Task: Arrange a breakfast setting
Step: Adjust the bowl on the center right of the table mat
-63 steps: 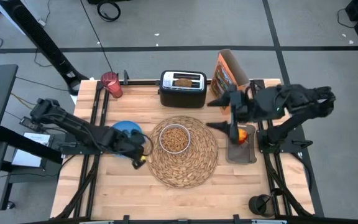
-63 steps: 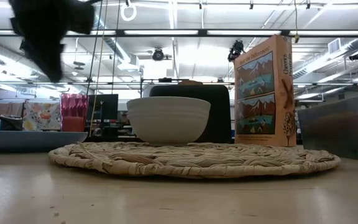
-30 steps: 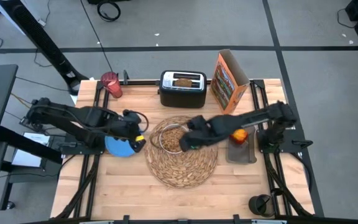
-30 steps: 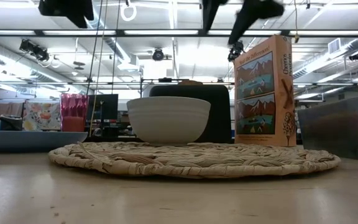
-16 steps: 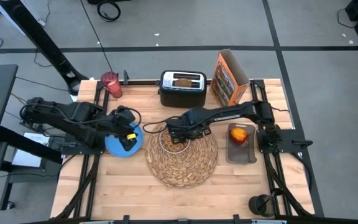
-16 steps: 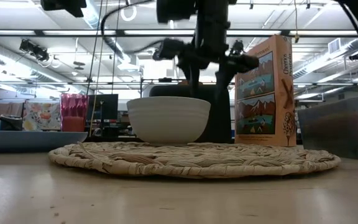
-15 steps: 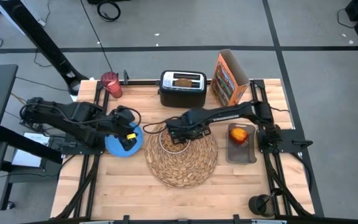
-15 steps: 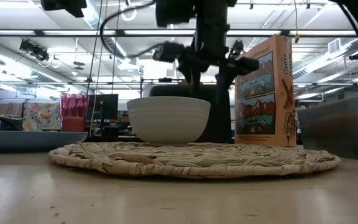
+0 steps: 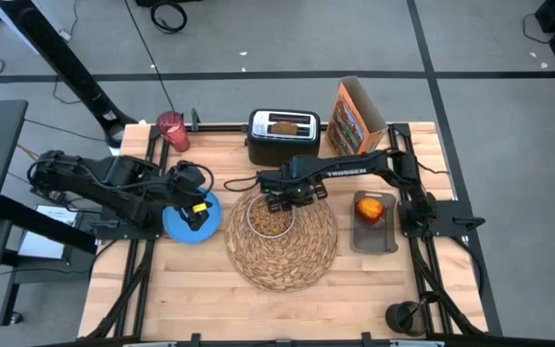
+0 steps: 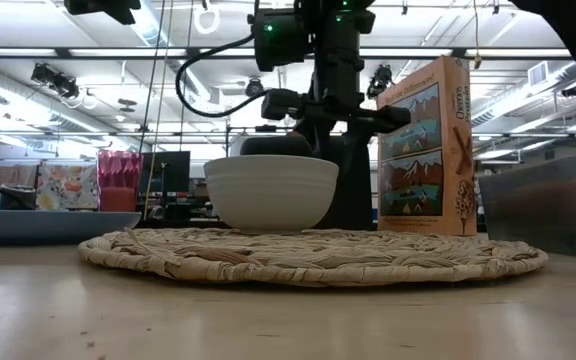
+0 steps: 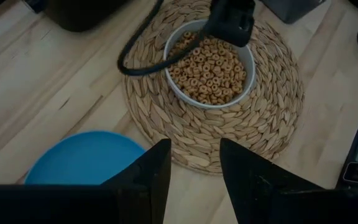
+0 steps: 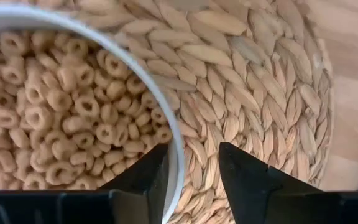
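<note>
Wood tabletop [image 9: 258, 299]: white bowl [image 9: 271, 219] w/ cereal sits on placemat [image 9: 282, 237], right gripper [image 12: 187, 163] straddling its rim w/ a gap left, left gripper [image 11: 193, 163] open over blue plate [image 9: 191, 220]; off-centre pinch could tip cereal.

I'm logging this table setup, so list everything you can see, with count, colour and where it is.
Placemat: one, woven straw, table centre.
Bowl: one, white, full of cereal rings, on the placemat's back half.
Plate: one, blue, on the table left of the placemat.
Cup: one, translucent pink-red, back left corner.
Toaster: one, black, back centre, toast slice in its slot.
Cereal box: one, orange-brown, right of the toaster.
Tray: one, grey, right of the placemat, holding an orange-yellow fruit.
Left gripper: above the blue plate, fingers apart, empty.
Right gripper: fingers straddling the bowl's back right rim.
</note>
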You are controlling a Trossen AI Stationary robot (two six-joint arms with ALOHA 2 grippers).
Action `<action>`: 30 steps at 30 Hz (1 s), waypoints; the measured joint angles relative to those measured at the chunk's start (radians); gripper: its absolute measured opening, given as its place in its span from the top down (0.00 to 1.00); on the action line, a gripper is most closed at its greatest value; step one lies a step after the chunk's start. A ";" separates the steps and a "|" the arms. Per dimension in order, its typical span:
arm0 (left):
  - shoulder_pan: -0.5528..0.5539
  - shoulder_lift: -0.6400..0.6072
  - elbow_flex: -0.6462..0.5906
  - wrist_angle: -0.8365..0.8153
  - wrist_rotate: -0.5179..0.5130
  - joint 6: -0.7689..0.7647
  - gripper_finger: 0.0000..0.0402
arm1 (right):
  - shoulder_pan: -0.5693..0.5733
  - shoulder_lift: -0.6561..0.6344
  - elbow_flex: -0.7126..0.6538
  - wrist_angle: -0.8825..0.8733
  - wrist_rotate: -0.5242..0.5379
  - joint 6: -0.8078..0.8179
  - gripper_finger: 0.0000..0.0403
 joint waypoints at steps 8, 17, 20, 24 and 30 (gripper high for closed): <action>0.000 0.000 0.000 0.004 0.001 -0.008 0.64 | -0.016 0.000 0.000 0.011 -0.044 -0.027 0.76; -0.001 0.000 0.000 0.006 0.002 -0.010 0.64 | -0.015 0.000 -0.036 0.063 -0.052 -0.028 0.77; 0.000 0.000 0.000 0.006 0.002 -0.013 0.64 | -0.015 -0.001 -0.069 0.082 -0.077 -0.026 0.78; -0.001 0.000 0.000 0.006 0.002 -0.014 0.64 | -0.008 0.000 -0.082 0.089 -0.080 -0.014 0.78; -0.001 0.000 0.000 0.006 0.002 -0.010 0.64 | -0.009 0.000 -0.081 0.096 -0.086 -0.010 0.82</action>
